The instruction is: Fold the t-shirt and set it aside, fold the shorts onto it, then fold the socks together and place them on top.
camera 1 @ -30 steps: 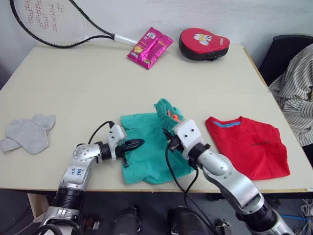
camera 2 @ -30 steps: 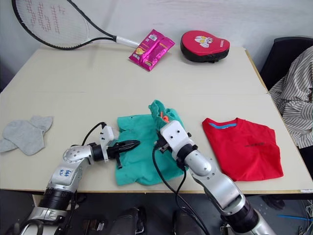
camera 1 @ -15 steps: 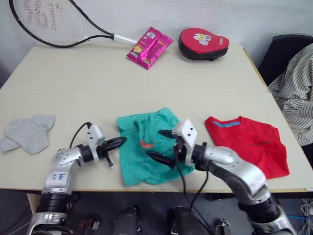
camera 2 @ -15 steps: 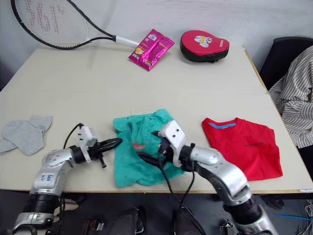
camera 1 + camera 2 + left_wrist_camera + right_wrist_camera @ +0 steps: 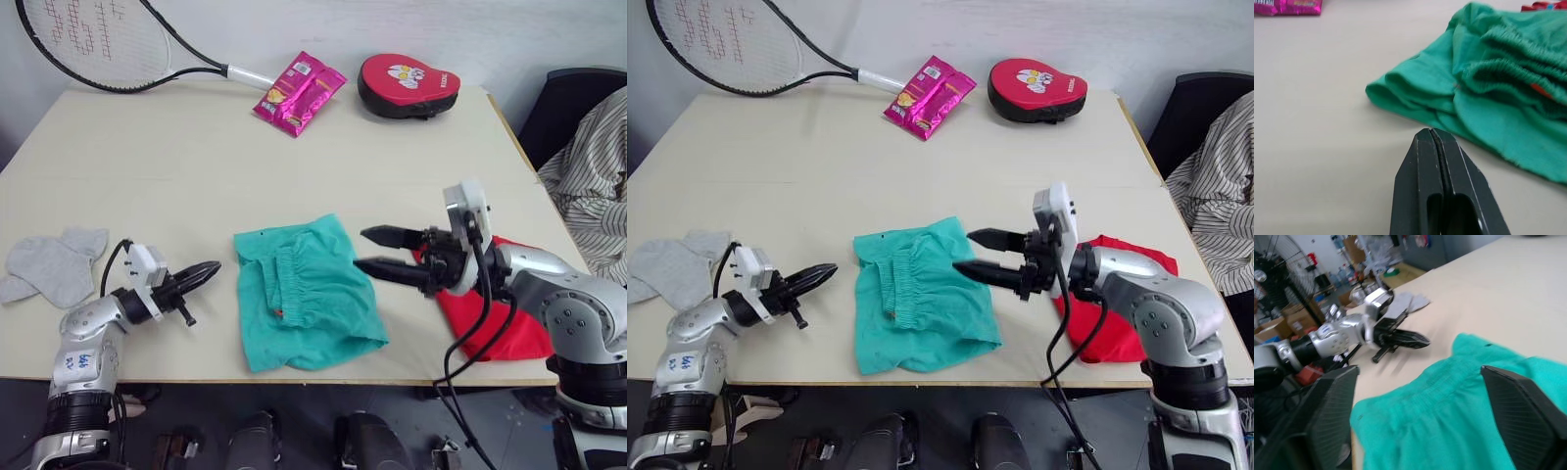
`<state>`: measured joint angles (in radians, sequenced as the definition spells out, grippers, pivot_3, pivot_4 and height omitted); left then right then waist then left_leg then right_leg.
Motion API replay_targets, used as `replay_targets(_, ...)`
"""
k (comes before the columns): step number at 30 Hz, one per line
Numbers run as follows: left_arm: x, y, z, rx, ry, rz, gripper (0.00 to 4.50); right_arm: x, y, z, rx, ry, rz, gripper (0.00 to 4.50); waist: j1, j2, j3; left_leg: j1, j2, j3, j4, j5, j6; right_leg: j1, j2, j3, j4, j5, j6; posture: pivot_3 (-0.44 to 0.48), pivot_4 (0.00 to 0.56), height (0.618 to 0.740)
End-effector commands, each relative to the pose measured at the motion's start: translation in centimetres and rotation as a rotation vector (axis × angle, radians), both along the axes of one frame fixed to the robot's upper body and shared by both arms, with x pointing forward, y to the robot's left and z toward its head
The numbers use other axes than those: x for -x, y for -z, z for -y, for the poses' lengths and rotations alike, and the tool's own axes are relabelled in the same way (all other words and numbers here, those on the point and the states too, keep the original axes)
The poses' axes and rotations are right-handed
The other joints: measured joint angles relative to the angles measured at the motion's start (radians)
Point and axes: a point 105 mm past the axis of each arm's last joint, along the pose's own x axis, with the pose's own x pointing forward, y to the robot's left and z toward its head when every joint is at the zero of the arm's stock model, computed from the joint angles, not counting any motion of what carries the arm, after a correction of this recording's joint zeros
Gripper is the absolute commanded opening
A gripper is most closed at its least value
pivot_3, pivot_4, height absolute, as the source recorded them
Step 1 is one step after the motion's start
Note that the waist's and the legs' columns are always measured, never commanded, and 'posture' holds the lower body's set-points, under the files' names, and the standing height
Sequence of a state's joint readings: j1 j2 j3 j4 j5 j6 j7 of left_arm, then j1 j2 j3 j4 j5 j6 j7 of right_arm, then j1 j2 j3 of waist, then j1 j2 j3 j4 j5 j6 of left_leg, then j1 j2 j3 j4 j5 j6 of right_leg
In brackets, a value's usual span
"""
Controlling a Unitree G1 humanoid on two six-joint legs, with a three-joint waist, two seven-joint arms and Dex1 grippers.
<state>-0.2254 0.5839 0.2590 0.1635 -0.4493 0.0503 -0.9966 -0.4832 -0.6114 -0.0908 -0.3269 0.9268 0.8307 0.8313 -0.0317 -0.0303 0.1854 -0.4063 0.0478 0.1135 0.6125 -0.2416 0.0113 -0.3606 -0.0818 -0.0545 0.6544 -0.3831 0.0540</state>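
The teal shorts [image 5: 306, 292] lie folded near the table's front edge, waistband gathered in the middle. My right gripper [image 5: 361, 249] hovers open just right of them, fingers spread and pointing at the shorts, holding nothing. The red t-shirt [image 5: 519, 333] lies at the front right, mostly hidden behind my right arm. My left gripper [image 5: 204, 270] is shut and empty, a short way left of the shorts, its fingertips [image 5: 1432, 133] pressed together. The grey socks [image 5: 54, 266] lie flat at the far left front.
A tennis racket [image 5: 108, 44], pink snack packets [image 5: 299, 80] and a red padded pad [image 5: 407, 73] lie along the table's back edge. A striped cloth [image 5: 593, 186] hangs on a chair off the right side.
My right gripper let go of the shorts, opened and drew back to the right. My left gripper pulled away to the left. The shorts now lie flat and folded.
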Motion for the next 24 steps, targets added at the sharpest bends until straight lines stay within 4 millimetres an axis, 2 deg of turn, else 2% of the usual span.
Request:
replay_targets(1, 0.2, -4.1, 2.6, 0.062, 0.100, 0.103, 0.00, -2.1, 0.1, -0.6, -0.008, 0.051, 0.086, 2.56, 0.001, 0.000, 0.000, 0.000, 0.000, 0.000, 0.000, 0.000, 0.000, 0.000, 0.000, 0.000, 0.000, 0.000, 0.000, 0.000, 0.150, 0.740)
replay_targets(4, -0.3, -4.1, 5.7, 0.053, 0.187, 0.085, 0.00, -4.4, 1.6, -2.3, 0.050, 0.090, 0.200, 1.61, 0.001, 0.001, 0.000, 0.000, -0.001, 0.001, 0.001, 0.001, 0.000, 0.000, 0.000, 0.000, 0.001, 0.000, 0.000, 0.000, 0.150, 0.740)
replay_targets(8, -1.0, -3.5, 8.8, 0.050, 0.249, 0.075, 0.00, -6.2, 4.4, -4.8, 0.121, 0.043, 0.237, 0.21, -0.001, 0.000, 0.001, 0.000, -0.001, 0.004, 0.003, 0.004, -0.004, 0.000, 0.002, 0.002, 0.003, 0.001, 0.003, 0.000, 0.150, 0.740)
replay_targets(9, -1.1, -3.2, 9.7, 0.038, 0.270, 0.070, 0.00, -6.5, 5.0, -5.2, 0.143, 0.037, 0.259, 0.02, 0.000, 0.000, 0.001, 0.000, -0.001, 0.004, 0.004, 0.004, -0.005, -0.001, 0.002, 0.002, 0.003, 0.001, 0.003, 0.000, 0.150, 0.740)
replay_targets(12, -0.6, -0.9, 11.6, -0.064, 0.333, 0.037, 0.00, -7.2, 6.5, -6.2, 0.197, 0.021, 0.300, 0.02, 0.000, 0.000, 0.001, 0.000, 0.000, 0.004, 0.005, 0.004, -0.006, -0.001, 0.002, 0.002, 0.004, 0.002, 0.003, 0.000, 0.150, 0.740)
replay_targets(14, -1.7, 1.7, 11.9, -0.111, 0.272, -0.037, 0.00, -8.1, 7.5, -6.3, 0.186, 0.057, 0.272, 0.02, 0.000, 0.000, 0.001, 0.000, 0.000, 0.004, 0.005, 0.004, -0.006, -0.001, 0.002, 0.002, 0.004, 0.002, 0.003, 0.000, 0.150, 0.740)
replay_targets(16, -2.4, 3.3, 12.0, -0.135, 0.230, -0.087, 0.00, -8.8, 8.4, -6.2, 0.183, 0.091, 0.248, 0.02, 0.000, 0.000, 0.001, 0.001, 0.000, 0.004, 0.005, 0.005, -0.006, 0.000, 0.002, 0.002, 0.005, 0.002, 0.003, 0.000, 0.150, 0.740)
replay_targets(18, -2.3, 5.1, 12.0, -0.206, 0.228, -0.128, 0.00, -9.1, 10.1, -5.7, 0.226, 0.106, 0.262, 0.02, 0.000, 0.000, 0.001, 0.001, 0.001, 0.004, 0.007, 0.005, -0.006, 0.000, 0.002, 0.002, 0.005, 0.002, 0.003, 0.000, 0.150, 0.740)
replay_targets(20, -2.4, 6.0, 11.8, -0.224, 0.207, -0.160, 0.00, -9.6, 11.0, -4.8, 0.244, 0.145, 0.275, 0.02, 0.000, 0.000, 0.001, 0.002, 0.001, 0.004, 0.007, 0.005, -0.006, 0.001, 0.002, 0.002, 0.006, 0.002, 0.003, 0.000, 0.150, 0.740)
replay_targets(24, -2.1, 6.6, 10.8, -0.215, 0.182, -0.206, 0.00, -11.4, 11.2, -1.9, 0.256, 0.319, 0.312, 0.02, -0.002, 0.000, 0.001, 0.003, 0.000, 0.004, 0.008, 0.005, -0.006, 0.003, 0.001, 0.002, 0.006, 0.002, 0.003, 0.000, 0.150, 0.740)
